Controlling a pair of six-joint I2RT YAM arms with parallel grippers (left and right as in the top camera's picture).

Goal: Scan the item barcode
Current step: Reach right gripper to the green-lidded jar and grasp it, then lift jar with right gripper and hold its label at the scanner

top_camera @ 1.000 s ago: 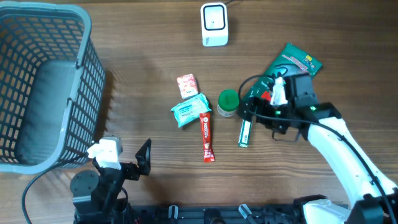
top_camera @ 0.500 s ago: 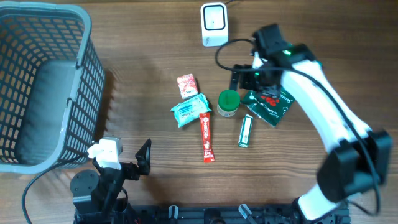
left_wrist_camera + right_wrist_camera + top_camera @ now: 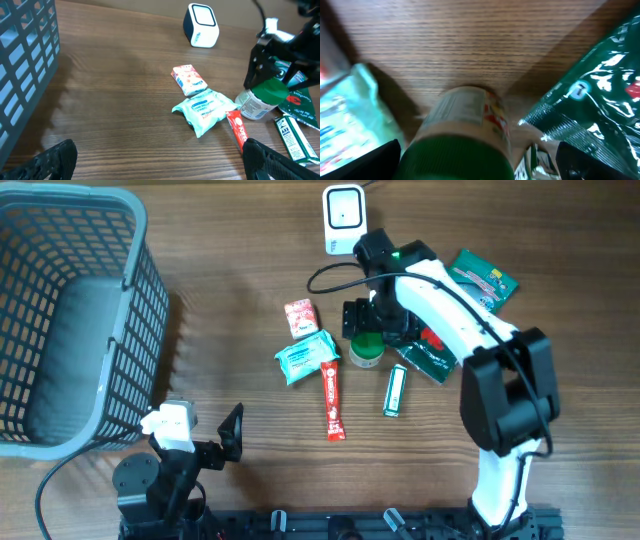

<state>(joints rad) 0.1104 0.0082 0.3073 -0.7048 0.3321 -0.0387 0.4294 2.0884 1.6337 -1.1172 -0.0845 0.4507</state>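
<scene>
Both jaws of the right end effector stand apart above the green-lidded jar; I should centre over it, descend straight, and close gently.

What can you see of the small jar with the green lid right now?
The small green-lidded jar stands upright on the wooden table: pale plastic-looking body, printed label, green screw cap on. It sits between the teal wipes pack and the dark green foil pouch. The open right gripper hangs over it, jaws either side of the cap, not closed.
</scene>
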